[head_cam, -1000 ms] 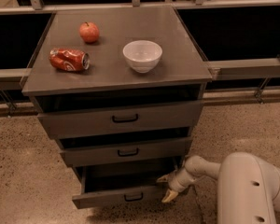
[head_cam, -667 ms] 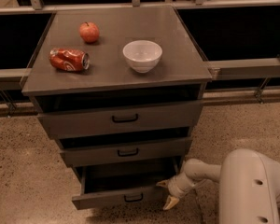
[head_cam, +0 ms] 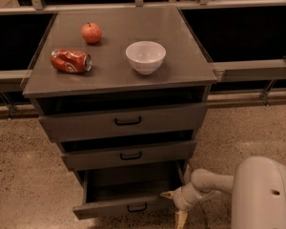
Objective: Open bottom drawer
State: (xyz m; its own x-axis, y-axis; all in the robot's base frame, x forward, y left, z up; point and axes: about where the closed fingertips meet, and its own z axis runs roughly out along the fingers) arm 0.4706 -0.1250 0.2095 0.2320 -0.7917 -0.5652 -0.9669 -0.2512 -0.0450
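Note:
The bottom drawer (head_cam: 109, 208) is the lowest of the grey cabinet's three and stands pulled out, its dark inside showing. Its small black bar handle (head_cam: 137, 207) is on the front. My gripper (head_cam: 173, 207) is at the drawer's right front corner, low near the floor, on the end of the white arm (head_cam: 207, 181). Its fingers are spread apart: one fingertip (head_cam: 167, 194) touches the drawer's right corner, the other points down at the floor. It holds nothing.
The middle drawer (head_cam: 128, 155) and top drawer (head_cam: 126, 121) are slightly out. On the cabinet top (head_cam: 181, 66) are an apple (head_cam: 91, 33), a crushed red can (head_cam: 70, 61) and a white bowl (head_cam: 145, 57). My white base (head_cam: 264, 194) is at the lower right. The floor is speckled.
My gripper has moved roughly level along the drawer's right front corner. The bottom drawer front sits a little further out.

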